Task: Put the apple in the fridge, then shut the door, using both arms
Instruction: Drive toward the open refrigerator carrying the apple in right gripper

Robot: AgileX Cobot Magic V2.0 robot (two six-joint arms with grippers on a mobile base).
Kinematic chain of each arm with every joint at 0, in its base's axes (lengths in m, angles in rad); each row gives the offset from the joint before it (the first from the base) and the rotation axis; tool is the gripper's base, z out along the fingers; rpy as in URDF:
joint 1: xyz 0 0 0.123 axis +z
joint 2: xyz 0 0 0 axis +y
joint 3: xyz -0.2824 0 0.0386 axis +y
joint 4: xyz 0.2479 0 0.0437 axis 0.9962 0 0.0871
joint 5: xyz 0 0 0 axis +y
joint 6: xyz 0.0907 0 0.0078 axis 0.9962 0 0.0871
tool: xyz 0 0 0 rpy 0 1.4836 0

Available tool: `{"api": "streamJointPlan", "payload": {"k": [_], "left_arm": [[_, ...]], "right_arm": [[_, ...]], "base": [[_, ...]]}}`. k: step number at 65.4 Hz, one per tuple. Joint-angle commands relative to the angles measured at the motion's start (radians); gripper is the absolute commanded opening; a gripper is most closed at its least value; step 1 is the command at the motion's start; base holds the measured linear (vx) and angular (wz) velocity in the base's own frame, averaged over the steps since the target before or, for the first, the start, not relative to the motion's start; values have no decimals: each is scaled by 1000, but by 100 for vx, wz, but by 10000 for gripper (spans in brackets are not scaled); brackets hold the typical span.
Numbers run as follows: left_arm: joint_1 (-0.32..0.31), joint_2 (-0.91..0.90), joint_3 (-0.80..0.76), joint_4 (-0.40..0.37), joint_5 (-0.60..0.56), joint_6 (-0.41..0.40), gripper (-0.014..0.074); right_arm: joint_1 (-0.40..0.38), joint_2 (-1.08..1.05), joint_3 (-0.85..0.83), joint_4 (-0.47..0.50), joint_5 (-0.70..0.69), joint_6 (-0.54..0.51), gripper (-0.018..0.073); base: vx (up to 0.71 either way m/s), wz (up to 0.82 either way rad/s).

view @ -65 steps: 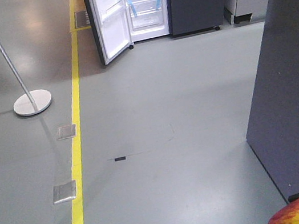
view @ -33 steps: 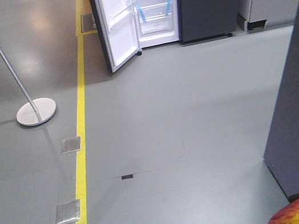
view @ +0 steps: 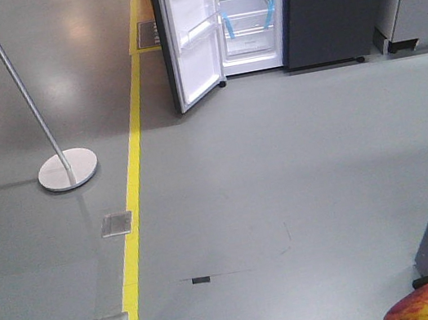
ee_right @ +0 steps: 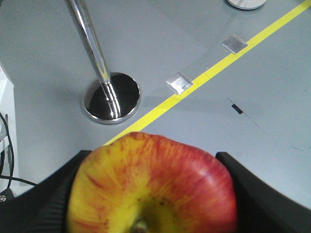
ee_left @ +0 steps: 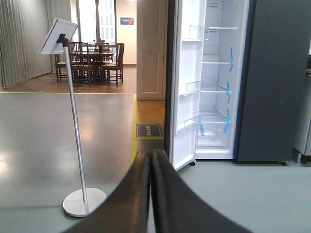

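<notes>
Approach is the step in hand, judging from the layout: the fridge [view: 253,4] stands well apart across open floor, its door [view: 196,47] is swung wide toward the yellow floor line [view: 134,207], and the apple [ee_right: 153,187] has not yet reached a shelf. The apple sits clamped between the dark fingers [ee_right: 257,194] of the right gripper [ee_right: 150,204], which is carried low and tilted toward the floor, at the front view's bottom right corner. The left gripper [ee_left: 150,158] is held out level, facing the white interior, with its jaws pressed together on nothing. The next move likely calls for driving the base closer, steering clear of the sign stand [view: 66,165] on the left. The right arm would then lift to a shelf, leaving the left free for the door.
</notes>
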Motion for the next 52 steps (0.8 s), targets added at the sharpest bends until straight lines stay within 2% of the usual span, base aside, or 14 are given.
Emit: {"api": "streamJointPlan", "payload": {"k": [1,52], "left_arm": [[-6,-15,28,-4,-75,-2,-6],[-6,-15,28,-4,-75,-2,-6]], "right_arm": [[0,-1,-26,13,-61,-6,169],[0,-1,-26,13,-61,-6,169]], "base": [[27,6],[27,1]]}}
